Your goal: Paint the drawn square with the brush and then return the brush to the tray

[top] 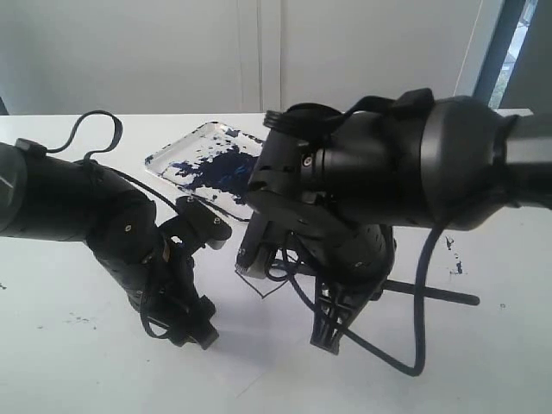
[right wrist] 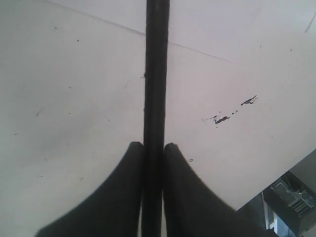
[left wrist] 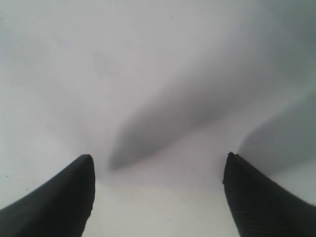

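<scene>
Gripping the brush [right wrist: 156, 74] mid-shaft, right gripper [right wrist: 154, 145] is clenching both jaws on it, prob. so the stick isn't wobbling during strokes. Handle end is sticking out to the right over the table [top: 69, 362]. Tip is hiding under the arm, so contact w/ the drawn square [top: 259, 294] can't be told; only one corner of its outline is showing. Hanging nearby, left gripper [left wrist: 158, 158] is keeping its jaws released, nothing btwn them, likely leaving room. Behind both, the tray [top: 164, 157] is sitting paint-smeared, awaiting the brush's return.
</scene>
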